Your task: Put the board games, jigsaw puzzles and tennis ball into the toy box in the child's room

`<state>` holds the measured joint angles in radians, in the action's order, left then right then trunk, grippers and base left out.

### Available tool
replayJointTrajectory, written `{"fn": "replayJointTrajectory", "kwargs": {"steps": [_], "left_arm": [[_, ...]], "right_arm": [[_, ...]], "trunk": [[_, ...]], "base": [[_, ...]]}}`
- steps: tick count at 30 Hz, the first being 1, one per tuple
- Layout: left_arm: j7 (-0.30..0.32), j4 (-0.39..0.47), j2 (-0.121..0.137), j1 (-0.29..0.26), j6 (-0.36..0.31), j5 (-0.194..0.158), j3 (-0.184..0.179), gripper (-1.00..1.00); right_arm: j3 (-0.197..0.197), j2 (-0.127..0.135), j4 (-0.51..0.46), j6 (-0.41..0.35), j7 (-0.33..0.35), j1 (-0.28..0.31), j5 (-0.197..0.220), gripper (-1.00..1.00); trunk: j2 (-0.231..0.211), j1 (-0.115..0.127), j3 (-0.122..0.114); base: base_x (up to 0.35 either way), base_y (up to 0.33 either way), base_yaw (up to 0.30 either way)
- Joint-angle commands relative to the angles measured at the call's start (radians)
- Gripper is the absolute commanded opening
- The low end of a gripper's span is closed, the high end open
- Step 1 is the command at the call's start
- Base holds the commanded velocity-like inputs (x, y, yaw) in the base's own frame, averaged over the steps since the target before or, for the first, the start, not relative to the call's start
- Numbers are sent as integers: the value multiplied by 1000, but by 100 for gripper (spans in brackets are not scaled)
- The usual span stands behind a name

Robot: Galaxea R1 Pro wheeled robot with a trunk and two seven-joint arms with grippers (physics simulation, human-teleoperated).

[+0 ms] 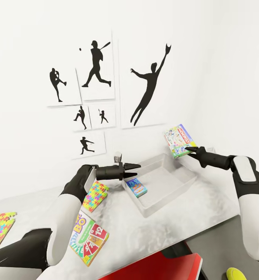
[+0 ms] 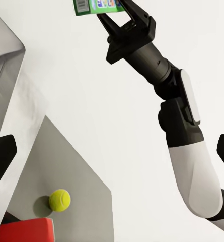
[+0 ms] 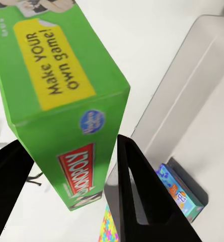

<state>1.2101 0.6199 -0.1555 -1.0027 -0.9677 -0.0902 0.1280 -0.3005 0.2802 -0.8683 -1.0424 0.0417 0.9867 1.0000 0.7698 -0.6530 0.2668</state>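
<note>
- 3 board games: Monopoly (image 1: pixel 179 140) in right gripper (image 1: pixel 190 149), blue one (image 1: pixel 136 187) in toy box (image 1: pixel 175 186) under left gripper (image 1: pixel 135 167), Skip-Bo (image 1: pixel 89 237) nr left arm
- 2 jigsaw puzzles (image 1: pixel 95 195) (image 1: pixel 0 229)
- 1 tennis ball (image 1: pixel 235 273)
- 1 toy box
- 6 wall pics (image 1: pixel 144 83)

toy box (image 1: pixel 182 182) lying open-topped, most of its floor free; blue board game (image 1: pixel 136 187) taking up only its far-left corner; left gripper (image 1: pixel 137 167) hanging over the box's left rim, jaws apart, partly blocking that side; right gripper (image 1: pixel 188 149) gripping Monopoly box (image 1: pixel 178 140) above the far-right rim, open air below it; wall standing close behind the box
</note>
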Motion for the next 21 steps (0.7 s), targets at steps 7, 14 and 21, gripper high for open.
{"fn": "replayJointTrajectory", "kwargs": {"steps": [7,14,21], "left_arm": [[3,0,-1,-1,-6,3,4,100],[3,0,0,-1,-6,3,5,100],[3,0,1,-1,-5,3,5,100]], "right_arm": [[-1,7,8,-5,4,0,5,-100],[5,20,37,-5,4,0,5,-100],[73,20,86,-5,4,1,4,-100]], "trunk": [[1,0,1],[1,0,1],[1,0,1]], "base": [[0,0,0],[0,0,0],[0,0,0]]}}
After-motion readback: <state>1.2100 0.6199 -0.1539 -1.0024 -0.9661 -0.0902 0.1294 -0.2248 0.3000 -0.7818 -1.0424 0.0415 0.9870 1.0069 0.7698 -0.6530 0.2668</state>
